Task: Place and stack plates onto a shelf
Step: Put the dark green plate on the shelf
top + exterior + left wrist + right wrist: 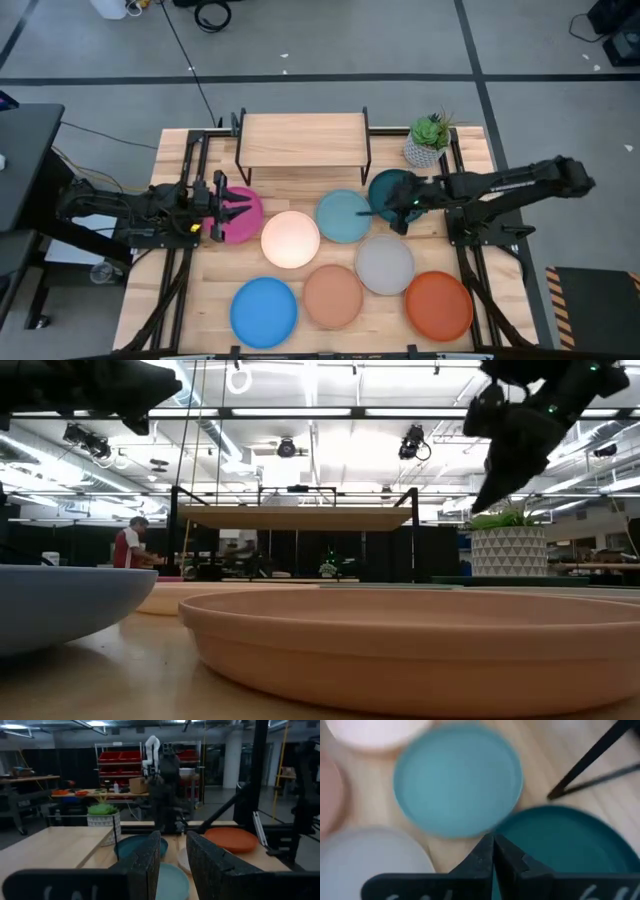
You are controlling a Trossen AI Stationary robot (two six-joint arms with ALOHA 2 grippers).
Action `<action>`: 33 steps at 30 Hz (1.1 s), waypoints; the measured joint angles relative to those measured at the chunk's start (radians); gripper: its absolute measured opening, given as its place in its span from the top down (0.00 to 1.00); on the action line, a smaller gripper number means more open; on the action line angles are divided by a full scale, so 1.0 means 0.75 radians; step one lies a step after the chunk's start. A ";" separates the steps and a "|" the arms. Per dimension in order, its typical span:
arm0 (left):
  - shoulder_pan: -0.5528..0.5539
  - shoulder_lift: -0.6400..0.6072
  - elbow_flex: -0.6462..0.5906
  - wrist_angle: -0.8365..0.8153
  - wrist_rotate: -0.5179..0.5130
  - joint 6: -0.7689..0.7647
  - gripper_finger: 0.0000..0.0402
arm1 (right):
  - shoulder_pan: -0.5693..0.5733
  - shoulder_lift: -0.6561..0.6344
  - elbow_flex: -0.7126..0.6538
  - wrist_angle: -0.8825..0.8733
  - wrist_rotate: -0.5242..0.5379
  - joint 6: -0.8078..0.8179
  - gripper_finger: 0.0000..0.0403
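The right gripper (400, 208) hangs with fingers pressed together, holding nothing, over the near-left rim of the dark teal plate (385, 185). That plate lies on the table just near-right of the empty shelf (303, 139). The left gripper (226, 200), narrowly open, is above the magenta plate (240, 218) at the left.
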 joint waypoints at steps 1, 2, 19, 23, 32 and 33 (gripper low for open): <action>-0.001 0.003 0.000 0.001 -0.019 -0.001 0.75 | 0.017 0.040 0.026 -0.041 0.000 -0.009 0.94; 0.000 0.004 0.000 0.000 -0.044 -0.004 0.75 | 0.037 0.079 0.048 -0.078 -0.005 -0.022 0.93; -0.001 0.004 0.002 -0.145 -0.139 -0.221 0.75 | 0.211 0.514 0.140 -0.323 0.116 0.050 0.57; -0.001 0.004 0.002 -0.191 -0.130 -0.281 0.75 | 0.200 0.546 0.140 -0.324 0.113 0.087 0.59; -0.001 0.004 0.003 -0.208 -0.105 -0.280 0.75 | 0.193 0.618 0.105 -0.324 0.107 0.114 0.75; -0.001 0.004 0.003 -0.208 -0.105 -0.277 0.75 | 0.193 0.626 0.105 -0.321 0.108 0.113 0.77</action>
